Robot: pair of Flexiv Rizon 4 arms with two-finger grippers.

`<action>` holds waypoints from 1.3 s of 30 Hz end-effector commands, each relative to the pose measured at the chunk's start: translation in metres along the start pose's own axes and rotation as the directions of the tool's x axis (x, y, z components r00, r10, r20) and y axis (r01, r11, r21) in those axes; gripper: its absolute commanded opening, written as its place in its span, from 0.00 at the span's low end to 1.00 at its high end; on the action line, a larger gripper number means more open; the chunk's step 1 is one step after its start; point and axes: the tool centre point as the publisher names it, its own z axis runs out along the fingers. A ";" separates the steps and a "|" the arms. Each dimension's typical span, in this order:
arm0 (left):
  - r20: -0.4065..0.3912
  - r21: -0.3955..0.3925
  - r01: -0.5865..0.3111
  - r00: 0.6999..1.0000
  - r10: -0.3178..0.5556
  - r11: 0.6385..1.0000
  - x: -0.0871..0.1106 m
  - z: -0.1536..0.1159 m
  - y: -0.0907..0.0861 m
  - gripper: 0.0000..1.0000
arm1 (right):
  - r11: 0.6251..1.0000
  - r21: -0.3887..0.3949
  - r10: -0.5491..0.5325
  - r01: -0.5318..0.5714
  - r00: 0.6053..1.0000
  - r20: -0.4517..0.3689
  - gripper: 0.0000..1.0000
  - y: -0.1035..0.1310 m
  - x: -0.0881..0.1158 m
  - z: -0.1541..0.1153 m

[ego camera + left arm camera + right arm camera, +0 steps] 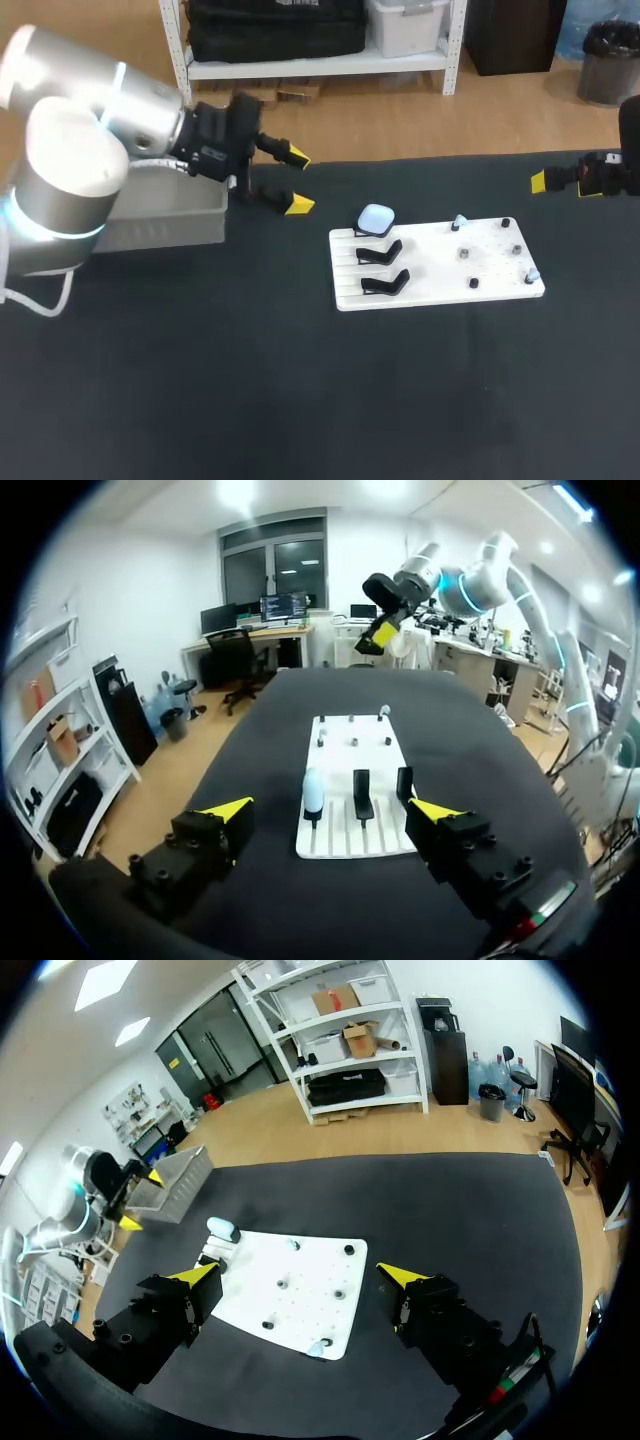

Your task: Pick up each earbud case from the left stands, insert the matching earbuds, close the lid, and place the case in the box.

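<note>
A white board (440, 290) lies on the dark table with black stands (383, 282) on its left part. One pale blue earbud case (376, 219) rests on the far stand; the two nearer stands are bare. Small earbuds (466, 253) sit on pegs on the board's right half. My left gripper (293, 180) hangs open to the left of the board, near the grey box (165, 215). My right gripper (540, 182) is at the table's far right edge, open and empty. In the left wrist view the case (313, 792) lies ahead of the open fingers (335, 815). In the right wrist view the board (290, 1295) sits ahead of the open gripper (300, 1278).
The grey open box (170, 1172) stands at the table's left rear, behind my left arm. Dark tabletop (300, 400) stretches in front of the board.
</note>
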 end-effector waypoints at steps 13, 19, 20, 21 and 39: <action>0.019 0.072 0.004 1.000 -0.006 0.997 0.030 0.053 0.023 0.93 | 1.000 0.003 0.000 0.000 1.000 -0.001 1.00 0.000 0.000 0.000; 0.034 0.079 0.000 0.999 -0.003 0.997 0.035 0.071 0.028 0.95 | 1.000 0.003 0.000 0.000 1.000 -0.001 1.00 0.000 0.000 0.000; 0.036 0.080 0.000 0.999 -0.002 0.997 0.035 0.073 0.029 0.95 | 1.000 0.003 0.000 0.000 1.000 -0.001 1.00 0.000 0.000 0.000; 0.039 0.081 -0.002 0.999 -0.002 0.997 0.036 0.076 0.030 0.96 | 1.000 0.003 0.000 0.000 1.000 -0.001 1.00 0.000 0.000 0.000; 0.071 0.109 -0.005 0.998 -0.003 0.994 0.034 0.110 0.034 0.59 | 1.000 0.003 0.000 0.000 1.000 -0.001 1.00 0.000 0.000 0.000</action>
